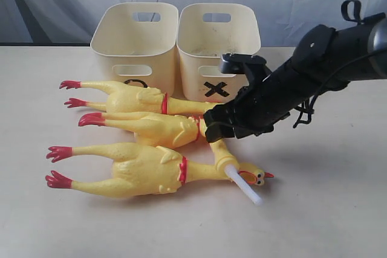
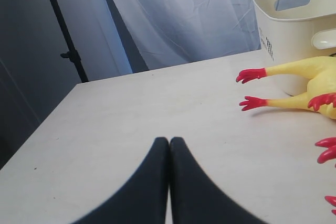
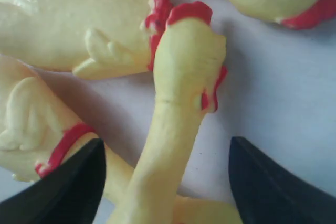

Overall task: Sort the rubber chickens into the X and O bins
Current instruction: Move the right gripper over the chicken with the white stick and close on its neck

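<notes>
Exterior view: the right tool [image 1: 211, 130] reaches in from the worktop's right edge, low over the necks of the rubber chickens [image 1: 145, 170]. All three lie side by side mid-worktop with their red feet toward the left edge. The O bin [image 1: 121, 52] and X bin [image 1: 205, 52] stand touching at the far edge, just behind the chickens. The worktop [image 1: 326, 197] is pale, with a grey curtain [image 1: 60, 4] behind it.

Left wrist view: the left tool [image 2: 169, 153] is clenched and empty, with bare worktop beneath it. Chicken feet and a cream bin [image 2: 294, 30] are well apart from it. A dark stand pole [image 2: 63, 40] is off the worktop's edge.

Right wrist view: the right tool is released. Its jaws are spread wide either side of one chicken neck [image 3: 173, 108], not touching it. Can't tell which chicken.
</notes>
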